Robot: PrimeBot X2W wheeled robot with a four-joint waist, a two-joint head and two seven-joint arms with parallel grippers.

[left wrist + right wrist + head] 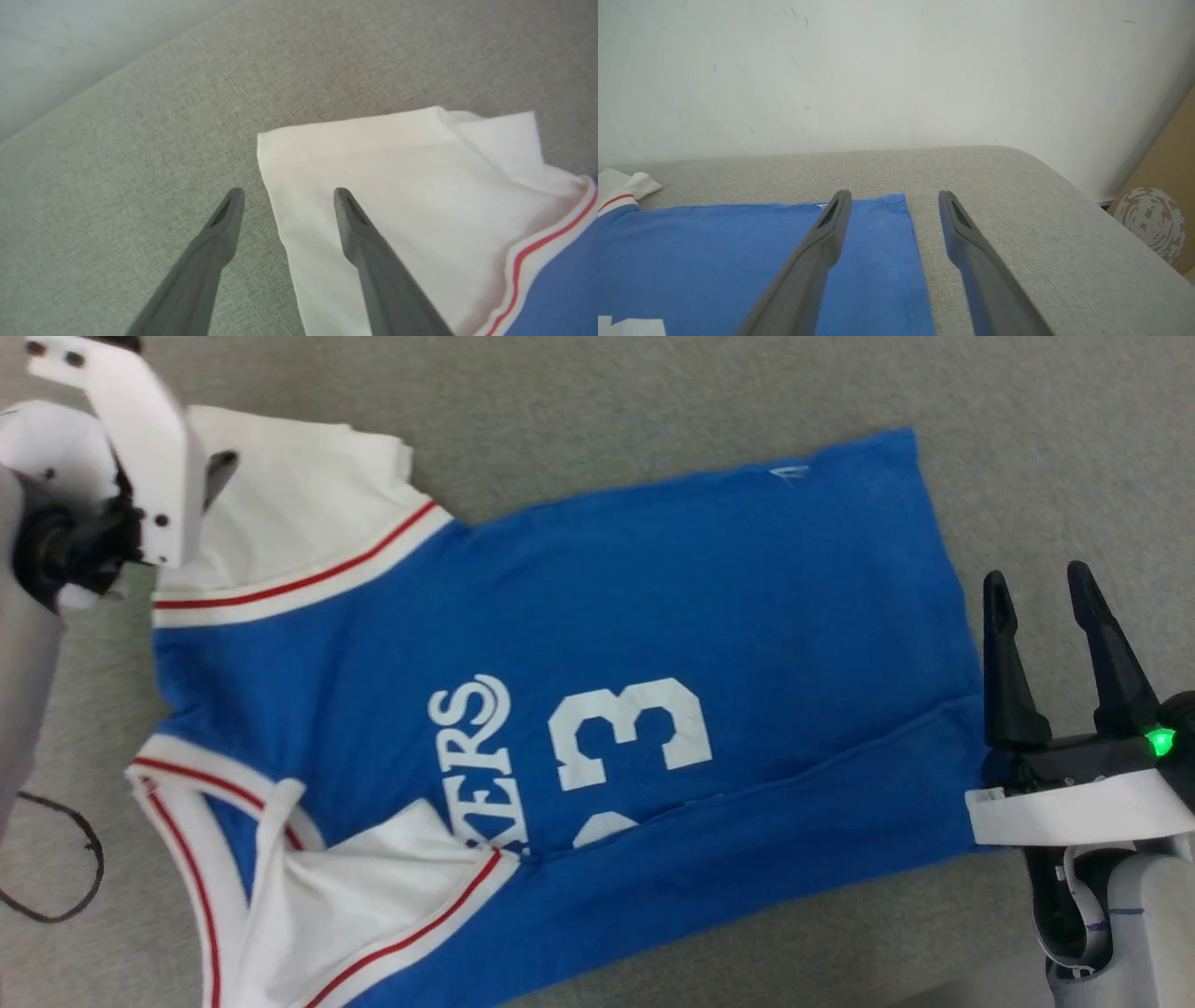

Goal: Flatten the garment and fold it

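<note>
The royal-blue jersey [653,644] lies spread on the grey fabric surface, collar to the left, hem to the right. White "ERS" lettering [481,756] and a number "3" [630,733] show on its chest. The near side is folded over, with a crease running from the lettering towards the hem. One white sleeve [299,523] lies at the upper left and the other [345,905] at the lower left. My left gripper [287,193] hovers open over the upper sleeve's [397,186] outer edge. My right gripper [1036,583] stands open just beside the jersey's hem [906,252], holding nothing.
A thin black cable [65,859] loops on the surface at the far left. A pale wall [896,70] rises behind the surface's far edge. To the right, past the rounded corner, leans a brown cardboard box [1162,210].
</note>
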